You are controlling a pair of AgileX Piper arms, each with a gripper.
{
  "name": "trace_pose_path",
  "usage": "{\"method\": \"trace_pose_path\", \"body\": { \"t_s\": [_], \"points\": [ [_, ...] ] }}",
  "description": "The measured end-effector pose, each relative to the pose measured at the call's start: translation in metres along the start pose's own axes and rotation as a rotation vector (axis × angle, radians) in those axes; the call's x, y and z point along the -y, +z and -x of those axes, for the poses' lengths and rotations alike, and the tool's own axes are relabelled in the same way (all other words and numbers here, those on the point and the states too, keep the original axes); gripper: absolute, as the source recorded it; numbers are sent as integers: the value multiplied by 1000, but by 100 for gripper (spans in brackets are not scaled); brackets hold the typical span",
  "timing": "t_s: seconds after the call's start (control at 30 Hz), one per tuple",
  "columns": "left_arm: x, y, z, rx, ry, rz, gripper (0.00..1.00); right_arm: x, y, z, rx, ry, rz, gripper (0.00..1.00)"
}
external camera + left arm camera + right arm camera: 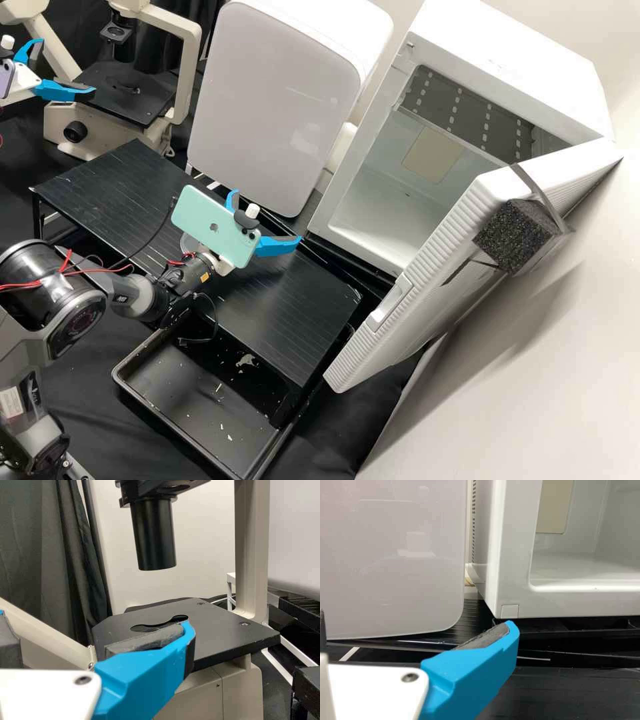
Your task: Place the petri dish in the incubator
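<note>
With its two blue fingers spread apart and nothing between them, the right gripper (267,217) hangs over the far edge of a raised black shelf (287,307), facing a white incubator (533,60) at far right. The incubator's ribbed door (427,287) stands wide open toward the near side, with a black foam block (513,233) strapped to it. Just left of the incubator is another white unit with a broad, pale front (273,100).

At far left, the left gripper (67,65) is beside a cream microscope (190,60), near its flat black stage (143,103); its fingers are also spread and hold nothing.

A pale green phone (207,227) is mounted on the right arm. Beside it, partly hidden, is a clear curved edge (190,243); I cannot tell whether this is the petri dish, or where the dish is. On the near side, partly under the shelf, sits a black tray (193,393) scattered with white flecks.
</note>
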Motion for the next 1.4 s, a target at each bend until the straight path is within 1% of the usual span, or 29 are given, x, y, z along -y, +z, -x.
{"method": "trace_pose_path", "body": {
  "t_s": [0.3, 0.47, 0.5, 0.6, 0.67, 0.8, 0.97, 1.0, 1.1, 1.4],
  "points": [
    [0, 0, 0, 0, 0, 0, 100, 0, 0, 0, -1, 1, 0, 100],
    [0, 0, 0, 0, 0, 0, 100, -2, 3, 15, -2, 8, 0, 100],
    [0, 0, 0, 0, 0, 0, 100, -5, 2, 22, -18, 20, -4, 100],
    [0, 0, 0, 0, 0, 0, 100, -9, 1, 40, -52, 51, -29, 100],
    [0, 0, 0, 0, 0, 0, 100, -13, -3, 52, -92, 83, -48, 100],
    [0, 0, 0, 0, 0, 0, 100, -11, -8, 74, -156, 115, -51, 100],
    [0, 0, 0, 0, 0, 0, 100, 5, -10, 88, -177, 58, -63, 100],
    [0, 0, 0, 0, 0, 0, 100, 9, -10, 90, -177, 44, -58, 100],
    [0, 0, 0, 0, 0, 0, 100, 17, -6, 93, -159, 8, -54, 100],
    [0, 0, 0, 0, 0, 0, 100, 28, 5, 97, -101, -46, -58, 100]
  ]
}}
